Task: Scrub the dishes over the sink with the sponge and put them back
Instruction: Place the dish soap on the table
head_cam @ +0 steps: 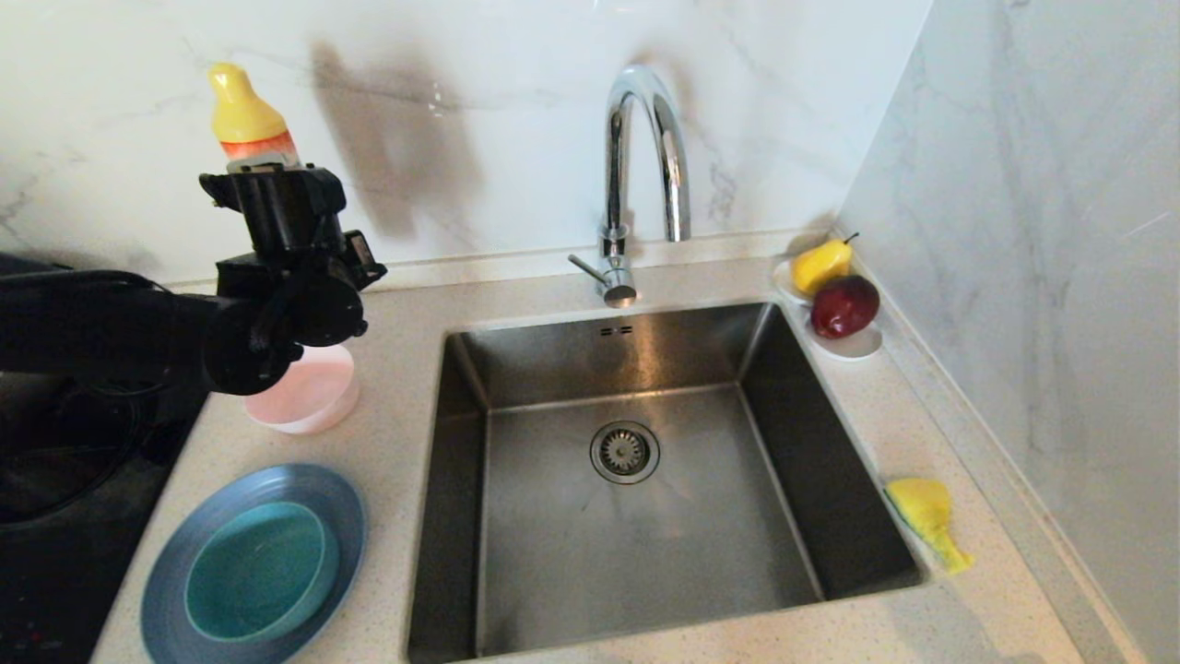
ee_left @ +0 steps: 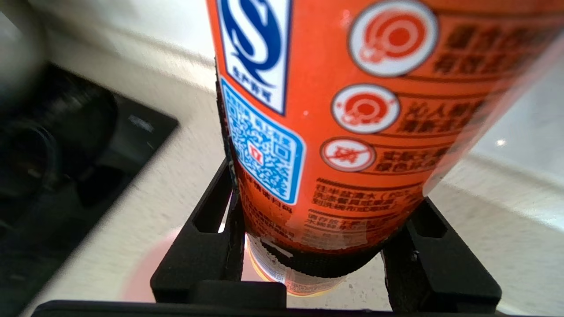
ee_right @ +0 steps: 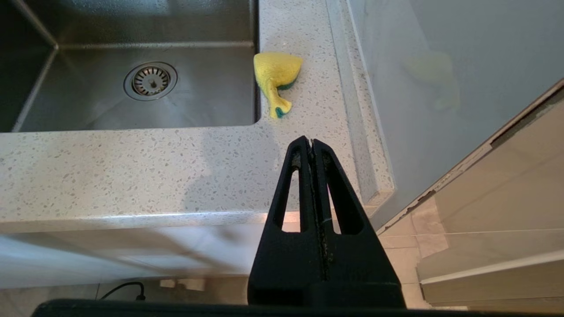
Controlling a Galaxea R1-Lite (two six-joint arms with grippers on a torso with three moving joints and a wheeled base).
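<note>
My left gripper (head_cam: 269,184) is raised above the counter left of the sink (head_cam: 645,572), shut on an orange dish-soap bottle (ee_left: 352,132) whose yellow top (head_cam: 241,106) sticks up. Beneath that arm stands the pale pink bowl (head_cam: 313,397), partly hidden. At the front left the teal bowl (head_cam: 258,572) rests in the grey-blue plate (head_cam: 171,572). The yellow sponge (head_cam: 926,516) lies crumpled on the counter right of the sink. My right gripper (ee_right: 310,141) is shut on nothing, parked in front of the counter's edge, short of the sponge (ee_right: 275,72).
A chrome arched tap (head_cam: 645,157) rises behind the sink, and the drain strainer (head_cam: 624,452) sits mid-basin. A white oval dish (head_cam: 853,346) with a yellow pear (head_cam: 820,265) and a red apple (head_cam: 843,306) stands back right. A black cooktop (head_cam: 55,516) borders the left; walls close the back and right.
</note>
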